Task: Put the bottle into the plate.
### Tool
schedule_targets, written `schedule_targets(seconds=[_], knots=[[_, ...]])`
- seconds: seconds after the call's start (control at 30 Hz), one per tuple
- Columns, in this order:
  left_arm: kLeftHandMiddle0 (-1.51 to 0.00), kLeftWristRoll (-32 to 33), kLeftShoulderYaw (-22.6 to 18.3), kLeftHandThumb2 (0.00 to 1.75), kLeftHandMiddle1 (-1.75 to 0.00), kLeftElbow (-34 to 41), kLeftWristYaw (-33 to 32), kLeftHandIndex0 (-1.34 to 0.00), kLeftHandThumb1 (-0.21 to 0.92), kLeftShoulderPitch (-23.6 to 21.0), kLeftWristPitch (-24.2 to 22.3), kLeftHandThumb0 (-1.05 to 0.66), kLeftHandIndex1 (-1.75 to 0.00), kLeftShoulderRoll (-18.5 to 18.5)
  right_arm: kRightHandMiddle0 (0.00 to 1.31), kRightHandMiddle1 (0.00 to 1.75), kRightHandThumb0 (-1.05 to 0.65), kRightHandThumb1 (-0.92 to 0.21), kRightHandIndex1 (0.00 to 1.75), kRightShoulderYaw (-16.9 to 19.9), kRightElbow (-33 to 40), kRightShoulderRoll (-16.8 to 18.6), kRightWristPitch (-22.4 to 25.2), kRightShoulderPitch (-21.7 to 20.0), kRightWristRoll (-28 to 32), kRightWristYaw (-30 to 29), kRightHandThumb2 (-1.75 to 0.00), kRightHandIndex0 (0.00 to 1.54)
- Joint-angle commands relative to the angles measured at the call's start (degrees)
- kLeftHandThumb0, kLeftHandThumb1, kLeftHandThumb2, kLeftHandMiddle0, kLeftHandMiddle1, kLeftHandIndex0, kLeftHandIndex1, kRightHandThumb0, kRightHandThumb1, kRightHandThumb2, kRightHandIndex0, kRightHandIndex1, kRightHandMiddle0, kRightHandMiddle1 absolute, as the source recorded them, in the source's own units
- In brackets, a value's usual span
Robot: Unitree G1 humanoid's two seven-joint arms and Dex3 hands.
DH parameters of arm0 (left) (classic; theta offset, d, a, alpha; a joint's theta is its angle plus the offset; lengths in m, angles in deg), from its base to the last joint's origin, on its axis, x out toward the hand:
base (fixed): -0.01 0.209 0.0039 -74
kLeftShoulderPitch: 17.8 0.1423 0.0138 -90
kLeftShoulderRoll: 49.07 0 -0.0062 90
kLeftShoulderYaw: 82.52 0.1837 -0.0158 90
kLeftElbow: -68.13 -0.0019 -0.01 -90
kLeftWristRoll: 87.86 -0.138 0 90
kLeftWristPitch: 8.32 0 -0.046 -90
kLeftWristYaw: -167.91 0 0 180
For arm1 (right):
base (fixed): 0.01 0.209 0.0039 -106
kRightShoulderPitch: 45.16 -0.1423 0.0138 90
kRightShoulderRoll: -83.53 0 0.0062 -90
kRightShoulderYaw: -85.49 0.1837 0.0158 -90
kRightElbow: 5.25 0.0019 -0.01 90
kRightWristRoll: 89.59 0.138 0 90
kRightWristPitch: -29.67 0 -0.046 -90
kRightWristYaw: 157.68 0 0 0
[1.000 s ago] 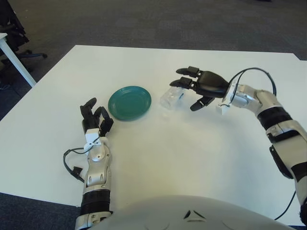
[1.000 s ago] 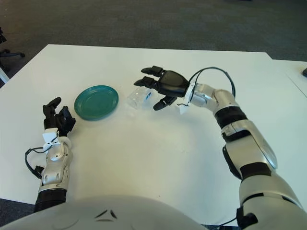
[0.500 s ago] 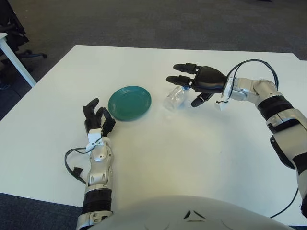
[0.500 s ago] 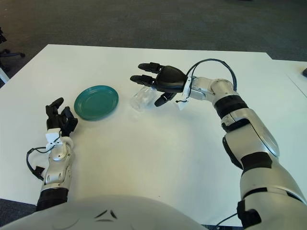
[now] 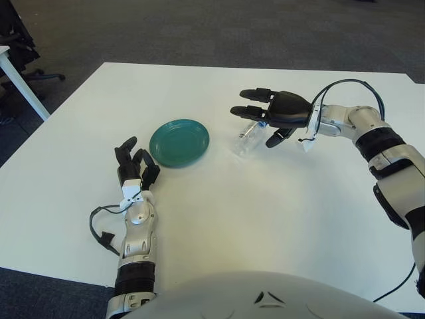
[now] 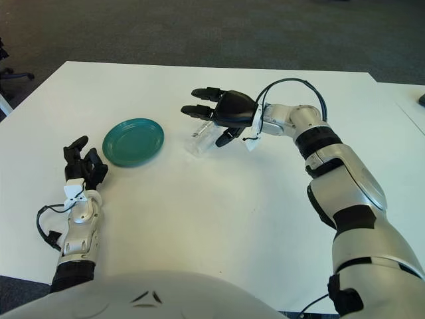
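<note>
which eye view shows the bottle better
Slightly the left eye view: the clear bottle lies on the table under the right hand, and its lower end shows free of the fingers. The right eye view gives the same scene, with the bottle nearly as plain, right of the green plate.

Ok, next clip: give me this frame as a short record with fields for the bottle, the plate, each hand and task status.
bottle: clear bottle lying tilted on the white table, right of the plate, not on it
plate: green plate, nothing on it
right hand: right hand over the bottle's upper end, fingers spread; a firm grasp cannot be confirmed
left hand: left hand idle, near and left of the plate
status: bottle not yet in plate
</note>
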Motion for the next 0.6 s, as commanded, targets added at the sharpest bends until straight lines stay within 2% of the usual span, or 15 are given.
schedule_targets(seconds=[0.0,0.57], knots=[[-0.35,-0.7,0.1,0.88,-0.37,-0.3,-0.5,-0.02,0.92,-0.5,0.5,-0.75,-1.02,-0.1,0.0,0.0,-1.05,-0.92,0.0,-0.6,-1.5,0.6,-0.2,-2.6,0.0,-0.3,-0.66,0.0],[-0.35,-1.3,0.4,0.88,-0.34,0.6,-1.3,-0.01,0.92,0.3,-0.1,-0.75,-1.02,0.6,0.0,0.0,-1.05,-0.92,0.0,-2.8,-7.4,3.6,0.7,-6.6,-0.2,-1.5,-0.65,0.0]])
